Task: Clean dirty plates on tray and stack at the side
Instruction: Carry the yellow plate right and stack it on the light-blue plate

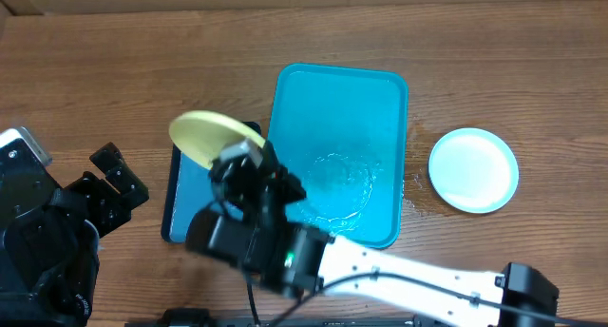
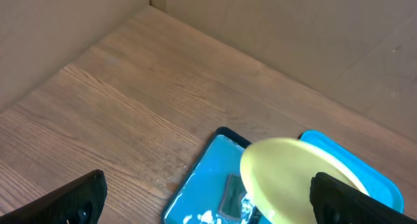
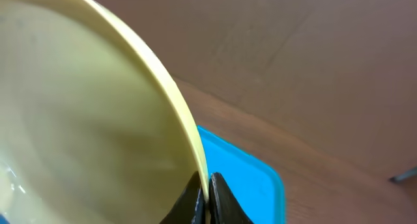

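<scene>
My right gripper point(image 1: 231, 162) is shut on the rim of a yellow-green plate point(image 1: 202, 135) and holds it tilted in the air above the small tray. In the right wrist view the fingers point(image 3: 207, 193) pinch the plate's edge point(image 3: 98, 120). The plate also shows in the left wrist view point(image 2: 287, 172). The turquoise tray point(image 1: 380, 89) lies at mid-table with a wet film on it. A light blue plate point(image 1: 473, 170) lies on the table to its right. My left gripper point(image 1: 119, 175) is open and empty, left of the plate point(image 2: 208, 201). No other plate shows.
A smaller black-rimmed blue tray point(image 1: 177, 199) lies left of the turquoise tray, wet, with a dark sponge point(image 2: 231, 195) on it. My right arm point(image 1: 399, 275) stretches across the front of the table. Cardboard walls stand behind the table.
</scene>
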Robot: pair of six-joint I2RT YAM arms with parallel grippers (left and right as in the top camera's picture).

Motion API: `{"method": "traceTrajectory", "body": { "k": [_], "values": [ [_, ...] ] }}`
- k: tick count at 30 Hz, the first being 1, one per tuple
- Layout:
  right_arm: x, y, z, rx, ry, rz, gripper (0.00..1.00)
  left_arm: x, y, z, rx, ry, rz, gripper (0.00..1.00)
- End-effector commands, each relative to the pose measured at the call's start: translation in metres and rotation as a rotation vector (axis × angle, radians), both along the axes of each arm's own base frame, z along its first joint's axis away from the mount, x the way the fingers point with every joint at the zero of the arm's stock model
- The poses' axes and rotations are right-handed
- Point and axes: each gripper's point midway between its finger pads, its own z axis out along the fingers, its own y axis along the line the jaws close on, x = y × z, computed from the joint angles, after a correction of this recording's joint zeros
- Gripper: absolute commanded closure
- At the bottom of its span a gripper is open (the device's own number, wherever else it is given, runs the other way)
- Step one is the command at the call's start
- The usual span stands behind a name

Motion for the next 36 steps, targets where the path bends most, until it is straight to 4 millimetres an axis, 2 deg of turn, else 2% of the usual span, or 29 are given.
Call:
{"method": "traceTrajectory", "body": {
  "k": [1,3,5,7,9,12,13,16,18,21,24,25,27,29,36],
  "values": [
    [0.022,0.026,-0.033,0.242,0.3,0.159,0.96,-0.001,0.005,0.005,-0.005,-0.021,0.037,0.0],
    [0.027,0.04,-0.049,0.428,0.529,0.263,0.96,-0.001,0.005,0.005,-0.005,-0.021,0.037,0.0],
    [0.037,0.042,-0.05,0.592,0.69,0.332,0.96,-0.001,0.005,0.005,-0.005,-0.021,0.037,0.0],
    [0.055,0.033,-0.038,0.732,0.774,0.39,0.96,-0.001,0.005,0.005,-0.005,-0.021,0.037,0.0],
    [0.075,0.01,-0.019,0.853,0.811,0.424,0.96,-0.001,0.005,0.005,-0.005,-0.021,0.037,0.0],
    [0.105,-0.047,0.0,0.959,0.808,0.361,0.96,-0.001,0.005,0.005,-0.005,-0.021,0.037,0.0],
    [0.118,-0.08,0.001,0.977,0.788,0.276,0.96,-0.001,0.005,0.005,-0.005,-0.021,0.037,0.0],
    [0.138,-0.165,-0.013,0.994,0.759,0.016,0.96,-0.001,0.005,0.005,-0.005,-0.021,0.037,0.0],
    [0.14,-0.231,-0.034,0.99,0.766,-0.216,0.96,-0.001,0.005,0.005,-0.005,-0.021,0.037,0.0],
    [0.117,-0.327,-0.079,0.902,0.795,-0.608,0.96,-0.001,0.005,0.005,-0.005,-0.021,0.037,0.0],
    [0.077,-0.392,-0.121,0.79,0.862,-0.901,0.96,-0.001,0.005,0.005,-0.005,-0.021,0.037,0.0],
    [0.064,-0.405,-0.134,0.766,0.891,-0.965,0.96,-0.001,0.005,0.005,-0.005,-0.021,0.037,0.0],
    [0.036,-0.423,-0.159,0.745,0.969,-1.041,0.96,-0.001,0.005,0.005,-0.005,-0.021,0.037,0.0],
    [0.015,-0.43,-0.179,0.779,1.044,-1.067,0.96,-0.001,0.005,0.005,-0.005,-0.021,0.037,0.0],
    [-0.012,-0.437,-0.211,0.951,1.121,-1.086,0.96,-0.001,0.005,0.005,-0.005,-0.021,0.037,0.0]
  ]
}}
